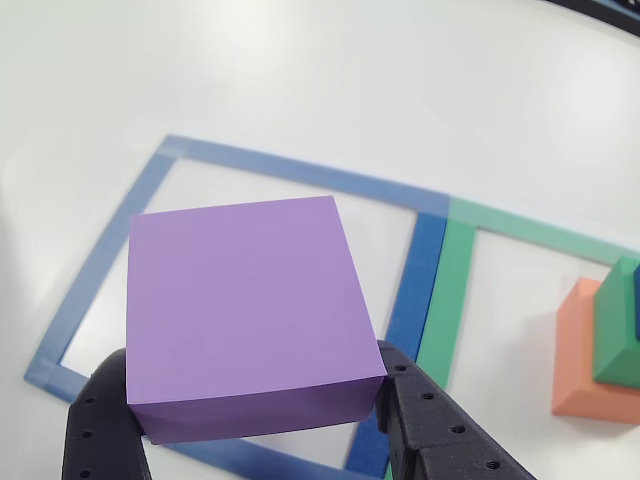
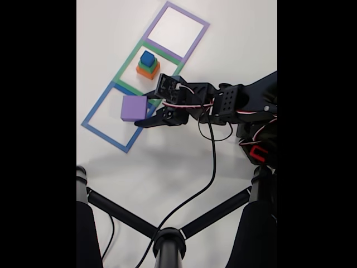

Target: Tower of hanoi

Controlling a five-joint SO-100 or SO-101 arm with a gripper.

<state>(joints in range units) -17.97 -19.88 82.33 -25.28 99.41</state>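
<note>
The large flat purple block (image 1: 245, 300) sits between my gripper's (image 1: 255, 385) two black fingers (image 1: 405, 400), which press on its left and right sides near its front edge. In the fixed view the purple block (image 2: 134, 108) is over the blue tape square (image 2: 98, 109), with the gripper (image 2: 146, 110) closed on it from the right. The other blocks are stacked inside the green tape square (image 2: 126, 69): salmon-orange block (image 1: 578, 352) at the bottom, green block (image 1: 618, 325) on it, and the small blue cube (image 2: 147, 57) on top.
A purple tape square (image 2: 198, 25) lies beyond the green one. The arm's body (image 2: 234, 103) and a black cable (image 2: 211, 162) lie to the right on the white table. Black stand legs (image 2: 117, 215) cross the near part of the fixed view.
</note>
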